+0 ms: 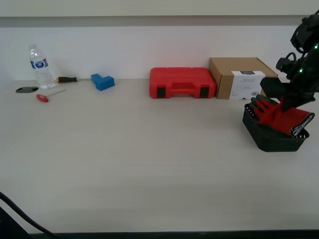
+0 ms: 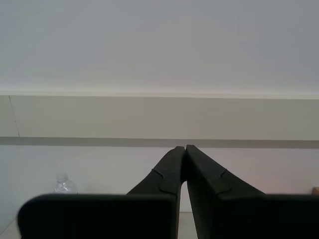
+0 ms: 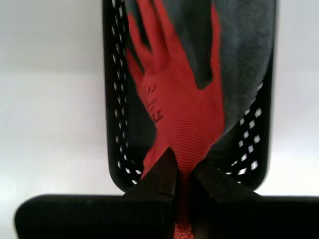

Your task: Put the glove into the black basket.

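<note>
The red knit glove (image 1: 279, 115) hangs from my first gripper (image 1: 287, 105), which is shut on its cuff. The glove's fingers reach down into the black basket (image 1: 271, 140) at the exterior view's right. In the first wrist view the glove (image 3: 184, 104) lies stretched over the perforated basket (image 3: 112, 99), with the jaws (image 3: 183, 169) pinched on the cuff. A grey coated surface (image 3: 244, 55) fills the basket beside it. My second gripper (image 2: 185, 149) is shut and empty, pointing at the wall, and does not show in the exterior view.
A red tool case (image 1: 182, 82) and a brown cardboard box (image 1: 239, 77) stand at the back, just behind the basket. At the far back of the exterior view's left are a water bottle (image 1: 40, 67), a blue block (image 1: 102, 81), two screwdrivers (image 1: 66, 79) and a black disc (image 1: 27, 89).
</note>
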Controlling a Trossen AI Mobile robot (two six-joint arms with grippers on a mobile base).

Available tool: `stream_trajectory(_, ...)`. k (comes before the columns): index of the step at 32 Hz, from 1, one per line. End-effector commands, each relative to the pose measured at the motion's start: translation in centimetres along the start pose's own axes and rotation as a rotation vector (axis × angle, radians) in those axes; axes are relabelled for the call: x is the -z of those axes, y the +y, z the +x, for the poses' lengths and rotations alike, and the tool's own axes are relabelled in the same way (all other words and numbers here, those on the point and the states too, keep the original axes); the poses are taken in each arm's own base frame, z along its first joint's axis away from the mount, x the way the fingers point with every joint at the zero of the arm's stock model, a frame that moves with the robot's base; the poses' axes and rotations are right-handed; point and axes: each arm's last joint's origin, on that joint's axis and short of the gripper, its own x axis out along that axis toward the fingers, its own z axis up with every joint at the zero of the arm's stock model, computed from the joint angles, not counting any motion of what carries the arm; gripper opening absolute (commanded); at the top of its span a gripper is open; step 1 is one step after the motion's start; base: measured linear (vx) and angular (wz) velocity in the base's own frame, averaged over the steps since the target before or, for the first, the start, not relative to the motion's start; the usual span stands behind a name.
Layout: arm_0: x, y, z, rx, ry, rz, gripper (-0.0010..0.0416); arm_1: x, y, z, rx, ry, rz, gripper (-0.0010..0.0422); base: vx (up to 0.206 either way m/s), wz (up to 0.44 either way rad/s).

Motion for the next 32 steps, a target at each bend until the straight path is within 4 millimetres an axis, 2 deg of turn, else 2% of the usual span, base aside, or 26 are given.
stream_trajectory(1,0.2,-0.1,0.9,-0.012,0.026,0.008,0.0025,0.0,0.0,0.0,0.000,-0.005,0.000,0.0000,0.000,0.000)
stream_trajectory(2,0.3,-0.1,1.1,-0.012,0.028,0.008,0.0037,0.0,0.0,0.0,0.000,-0.005,0.000,0.0000,0.000,0.000)
stream_trajectory(4,0.1,-0.2,1.2,-0.014,0.010,0.012,0.0095,-0.1,0.0,0.0,0.000,-0.005,0.000,0.0000,0.000,0.000)
stream_trajectory(5,0.1,-0.2,1.2,-0.014,0.006,0.011,0.0109,-0.1,0.0,0.0,0.000,-0.005,0.000,0.0000,0.000,0.000)
stream_trajectory(6,0.0,-0.2,1.1,-0.019,0.000,0.012,0.0147,-0.1,0.0,0.0,-0.001,-0.006,0.000,0.0000,0.000,0.000)
stream_trajectory(8,-0.1,-0.2,1.1,-0.019,-0.005,0.006,0.0170,-0.1,0.0,0.0,0.000,-0.005,0.000,0.0000,0.000,0.000)
stream_trajectory(10,-0.3,-0.5,1.0,-0.025,-0.026,-0.006,0.0226,-0.1,0.0,0.0,0.000,-0.005,0.000,0.0000,0.000,0.000)
stream_trajectory(14,-0.7,-0.4,0.0,-0.020,-0.057,-0.008,0.0233,-0.1,0.0,0.0,0.000,-0.005,0.000,0.0000,0.000,0.000)
stream_trajectory(17,-1.2,-0.5,-1.3,0.010,-0.098,-0.010,0.0227,-0.1,0.0,0.0,0.000,-0.005,-0.001,0.0000,0.000,0.000)
stream_trajectory(18,-1.6,-0.5,-2.7,0.026,-0.140,-0.011,0.0219,-0.1,0.0,0.0,0.000,-0.005,0.000,0.0000,0.000,0.000)
stream_trajectory(26,-2.4,-0.3,-5.8,0.017,-0.242,-0.021,0.0202,-0.1,0.0,0.0,0.000,-0.005,0.000,0.0000,0.000,0.000)
stream_trajectory(32,-2.5,-0.3,-6.2,0.018,-0.258,-0.022,0.0202,-0.1,0.0,0.0,0.000,-0.005,0.000,0.0000,0.000,0.000)
